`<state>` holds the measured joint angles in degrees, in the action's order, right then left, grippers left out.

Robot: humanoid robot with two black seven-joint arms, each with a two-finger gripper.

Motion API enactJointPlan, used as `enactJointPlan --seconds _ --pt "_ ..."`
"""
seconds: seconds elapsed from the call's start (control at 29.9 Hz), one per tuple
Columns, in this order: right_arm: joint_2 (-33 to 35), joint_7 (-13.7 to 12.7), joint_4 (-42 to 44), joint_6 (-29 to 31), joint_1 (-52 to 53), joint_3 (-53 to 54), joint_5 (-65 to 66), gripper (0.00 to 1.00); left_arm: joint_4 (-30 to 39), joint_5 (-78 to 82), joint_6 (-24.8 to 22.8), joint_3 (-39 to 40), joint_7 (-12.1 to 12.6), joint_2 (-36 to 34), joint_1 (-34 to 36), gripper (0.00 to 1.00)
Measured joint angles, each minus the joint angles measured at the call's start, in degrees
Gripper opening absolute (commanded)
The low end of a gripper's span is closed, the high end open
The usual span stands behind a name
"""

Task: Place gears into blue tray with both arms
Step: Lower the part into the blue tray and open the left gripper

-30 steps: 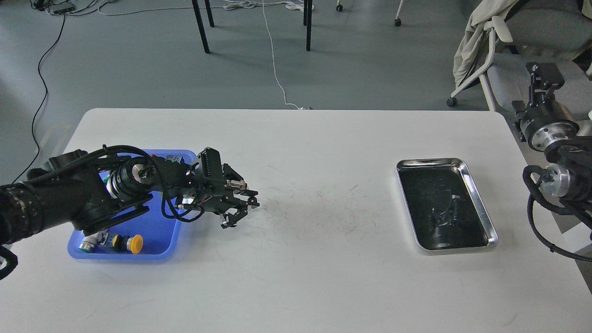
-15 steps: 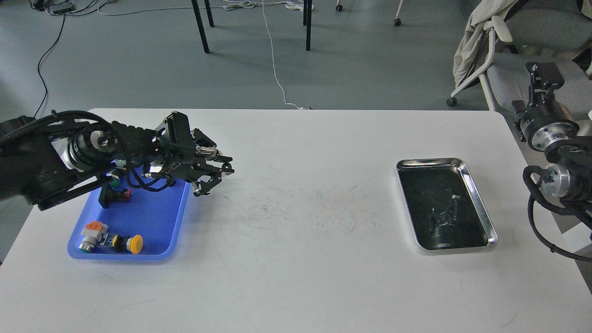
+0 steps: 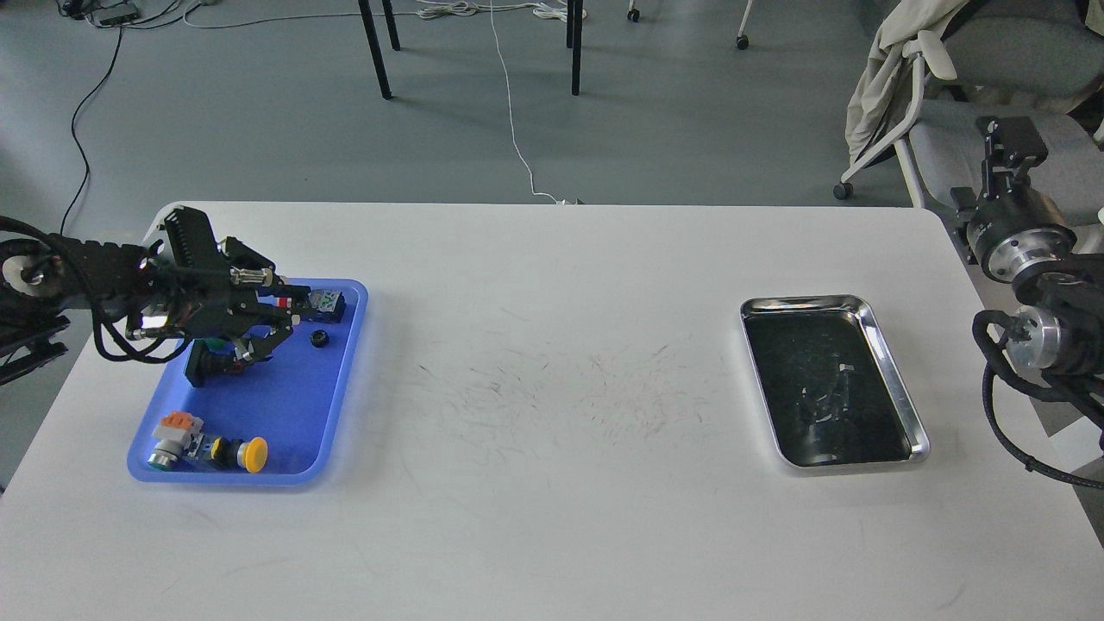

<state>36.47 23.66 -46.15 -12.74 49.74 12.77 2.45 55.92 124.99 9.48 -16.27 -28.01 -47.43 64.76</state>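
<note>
The blue tray (image 3: 289, 414) lies at the table's left. One small black gear (image 3: 320, 338) rests inside it near the far right corner. My left gripper (image 3: 277, 333) hovers over the tray's far end, just left of the gear, fingers spread open and nothing between them. My right arm sits off the table's right edge; its gripper (image 3: 1007, 145) points away and its fingers cannot be told apart.
Push-button switches lie in the blue tray: a yellow-capped one (image 3: 252, 454), a green one (image 3: 160, 456), and others under my left gripper. A steel tray (image 3: 900, 385) with a dark inside sits at the right. A chair (image 3: 914, 78) stands behind the table's right corner.
My left arm has pulled back to the left, from past the tray's right rim to above the tray. The gear now shows in the tray. The right arm has barely moved.
</note>
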Motion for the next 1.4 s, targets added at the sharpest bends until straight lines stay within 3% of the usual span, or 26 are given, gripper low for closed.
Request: enactJointPlan --seconds 0.57,1.4 --pt "0.0 0.3 0.2 0.0 -0.6 -0.2 0.1 0.96 -0.9 0.0 4.1 -0.3 0.0 -4.1 -9.6 0.10" --pt "-0.1 0.4 0.2 -0.2 -1.1 -0.3 0.2 0.96 -0.9 0.0 4.3 0.0 0.0 -1.2 -10.2 0.15"
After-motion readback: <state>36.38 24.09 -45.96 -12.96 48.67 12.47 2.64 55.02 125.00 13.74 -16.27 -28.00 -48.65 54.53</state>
